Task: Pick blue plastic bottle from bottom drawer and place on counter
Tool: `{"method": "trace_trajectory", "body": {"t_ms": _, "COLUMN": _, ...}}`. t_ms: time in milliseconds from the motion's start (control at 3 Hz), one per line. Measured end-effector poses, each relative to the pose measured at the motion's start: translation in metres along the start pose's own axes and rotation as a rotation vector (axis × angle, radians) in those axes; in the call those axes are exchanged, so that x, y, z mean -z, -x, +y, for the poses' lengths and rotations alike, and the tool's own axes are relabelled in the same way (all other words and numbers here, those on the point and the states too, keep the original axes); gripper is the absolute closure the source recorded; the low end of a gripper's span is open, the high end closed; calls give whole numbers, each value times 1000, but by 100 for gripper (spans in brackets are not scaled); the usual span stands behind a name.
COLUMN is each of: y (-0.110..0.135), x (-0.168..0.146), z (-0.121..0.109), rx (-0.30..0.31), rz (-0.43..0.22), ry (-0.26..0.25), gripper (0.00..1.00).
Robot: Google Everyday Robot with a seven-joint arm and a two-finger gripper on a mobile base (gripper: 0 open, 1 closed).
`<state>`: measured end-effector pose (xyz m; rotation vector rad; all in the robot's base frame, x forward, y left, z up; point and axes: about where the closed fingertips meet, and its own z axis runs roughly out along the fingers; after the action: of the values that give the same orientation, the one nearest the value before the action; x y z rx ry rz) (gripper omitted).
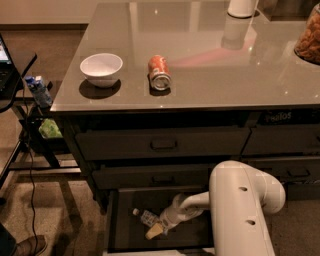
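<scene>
Dim room on my feed, with a speckled floor and, at the far left, a black side table (16, 77) on thin legs. A blue-and-white carton (38, 90) stands just under its edge. To the right of that, the counter (210, 85) takes up most of the upper view, glossy and reflective. On it sit a white bowl (101, 68) near the left edge, an orange soda can (159, 73) lying on its side just right of the bowl, and a white cylinder (242, 7) at the far right.

Below the slab I see two closed dark drawers (162, 144), one above the other. The bottom drawer (124, 227) is pulled out toward me, its flat dark inside showing.

The blue plastic bottle (145, 216) lies on its side on the drawer floor, left of centre, with its white cap pointing left and toward the far side. The gripper (154, 231) is down inside the drawer, just right of the bottle and slightly nearer to me, its pale tip close against the bottle's body. I cannot tell whether it touches the bottle, but it is still wide open, starting to close, and has hold of nothing yet.

The white arm (240, 205) rises from the gripper to the right, bulky in the near right of my view and covering the drawer's right part.
</scene>
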<state>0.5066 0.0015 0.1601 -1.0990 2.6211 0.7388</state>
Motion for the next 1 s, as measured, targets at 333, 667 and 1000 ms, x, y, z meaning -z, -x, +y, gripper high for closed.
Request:
{"method": "trace_trajectory", "body": {"t_ms": 333, "y": 0, "x": 0, "z": 0, "rx": 0, "rz": 0, "ry": 0, "gripper": 42}}
{"method": "trace_trajectory", "body": {"t_ms": 667, "y": 0, "x": 0, "z": 0, "rx": 0, "rz": 0, "ry": 0, "gripper": 66}}
{"method": "trace_trajectory", "body": {"t_ms": 1000, "y": 0, "x": 0, "z": 0, "rx": 0, "rz": 0, "ry": 0, "gripper": 89}}
